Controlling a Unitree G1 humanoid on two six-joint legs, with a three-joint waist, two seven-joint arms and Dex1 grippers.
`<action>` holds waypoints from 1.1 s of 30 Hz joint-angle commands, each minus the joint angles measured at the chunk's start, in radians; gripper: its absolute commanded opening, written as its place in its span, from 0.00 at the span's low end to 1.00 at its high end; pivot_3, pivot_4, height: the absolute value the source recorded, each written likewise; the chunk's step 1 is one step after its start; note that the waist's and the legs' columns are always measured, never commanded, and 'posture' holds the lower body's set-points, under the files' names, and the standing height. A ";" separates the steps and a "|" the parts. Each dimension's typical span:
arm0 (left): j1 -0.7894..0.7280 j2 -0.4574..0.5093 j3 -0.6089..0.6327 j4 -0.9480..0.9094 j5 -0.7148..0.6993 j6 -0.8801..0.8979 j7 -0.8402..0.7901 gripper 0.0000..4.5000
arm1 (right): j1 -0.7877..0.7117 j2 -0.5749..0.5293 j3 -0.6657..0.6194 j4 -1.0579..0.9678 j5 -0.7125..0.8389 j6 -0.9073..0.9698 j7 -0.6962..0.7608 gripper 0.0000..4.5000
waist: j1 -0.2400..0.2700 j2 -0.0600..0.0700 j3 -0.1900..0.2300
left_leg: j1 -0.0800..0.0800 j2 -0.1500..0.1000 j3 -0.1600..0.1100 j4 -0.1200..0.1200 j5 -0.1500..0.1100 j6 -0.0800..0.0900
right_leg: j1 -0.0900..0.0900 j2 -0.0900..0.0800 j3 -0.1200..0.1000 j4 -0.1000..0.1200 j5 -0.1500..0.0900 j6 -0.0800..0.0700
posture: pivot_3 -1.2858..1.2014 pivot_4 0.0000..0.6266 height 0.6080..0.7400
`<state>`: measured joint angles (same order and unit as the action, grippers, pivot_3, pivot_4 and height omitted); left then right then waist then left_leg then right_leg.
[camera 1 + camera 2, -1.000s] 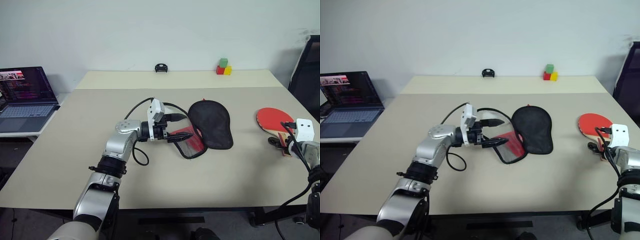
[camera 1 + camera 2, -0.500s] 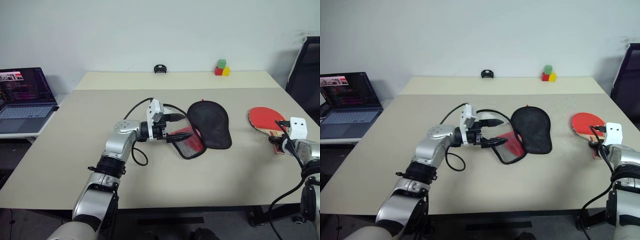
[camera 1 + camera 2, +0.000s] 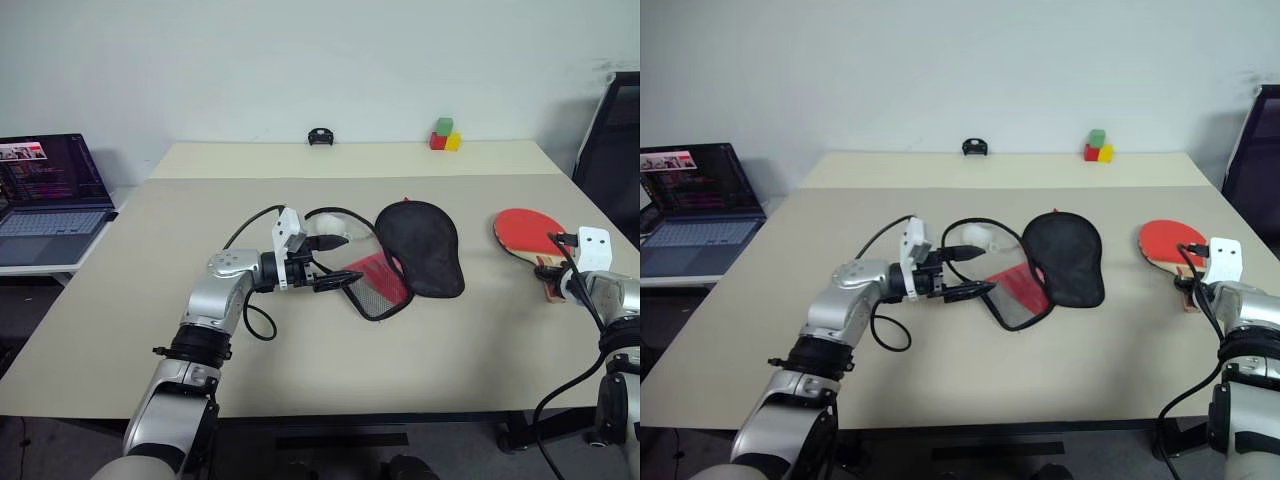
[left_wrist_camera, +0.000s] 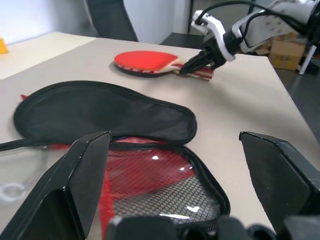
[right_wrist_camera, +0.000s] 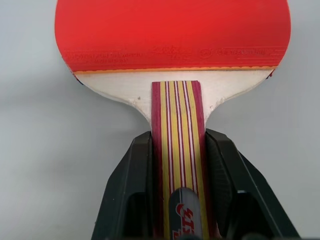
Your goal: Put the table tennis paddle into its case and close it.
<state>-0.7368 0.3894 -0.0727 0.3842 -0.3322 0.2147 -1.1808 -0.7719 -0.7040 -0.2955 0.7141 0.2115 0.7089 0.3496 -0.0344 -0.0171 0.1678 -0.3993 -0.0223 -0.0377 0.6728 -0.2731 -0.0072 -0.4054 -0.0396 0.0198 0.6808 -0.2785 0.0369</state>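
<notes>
I see my right gripper (image 5: 179,165) clamped on the striped wooden handle of the round red-rubber table tennis paddle (image 3: 527,231); both black fingers (image 5: 131,170) press the handle's sides, the red face pointing away from the wrist. From the head views I cannot tell if the blade rests on the beige table (image 3: 150,300).

My left gripper (image 3: 335,262) points level toward the right arm, jaws spread wide, holding nothing. Just past its fingertips lies the soft fabric paddle-shaped case (image 3: 405,256), opened flat: the red-and-mesh half (image 4: 165,180) nearest the fingers, the black half (image 4: 100,112) beyond it. The paddle sits well apart from the case, on its far side from the left gripper.
</notes>
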 commanded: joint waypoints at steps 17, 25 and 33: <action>0.034 0.010 0.022 -0.094 -0.021 0.017 0.034 1.00 | 0.069 0.282 0.002 -0.682 0.146 0.350 -0.138 0.24 | 0.005 0.000 0.000 | -0.001 0.000 -0.002 0.000 0.000 0.000 | 0.000 0.000 -0.001 0.000 0.000 0.000 | 0.52 0.24 1.00; 0.043 0.011 0.023 -0.111 -0.022 0.022 0.043 1.00 | 0.034 0.375 0.065 -0.596 0.112 0.296 -0.168 0.24 | 0.002 0.000 0.000 | -0.001 0.000 -0.002 0.000 0.000 0.000 | -0.001 0.000 -0.002 0.000 0.000 0.000 | 0.52 0.24 1.00; 0.062 0.020 0.031 -0.130 -0.025 0.026 0.058 1.00 | -0.021 0.401 0.112 -0.438 0.068 0.205 -0.165 0.24 | 0.002 0.000 0.000 | -0.001 0.000 -0.002 0.000 0.000 0.000 | -0.001 0.000 -0.002 0.000 0.000 0.000 | 0.52 0.24 1.00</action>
<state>-0.6711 0.4009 -0.0694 0.3047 -0.3358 0.2434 -1.1242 -0.7474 -0.2987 -0.1762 0.2917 0.2857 0.9674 0.1752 -0.0322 -0.0166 0.1680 -0.4002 -0.0227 -0.0396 0.6723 -0.2732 -0.0072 -0.4064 -0.0400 0.0179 0.6805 -0.2785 0.0368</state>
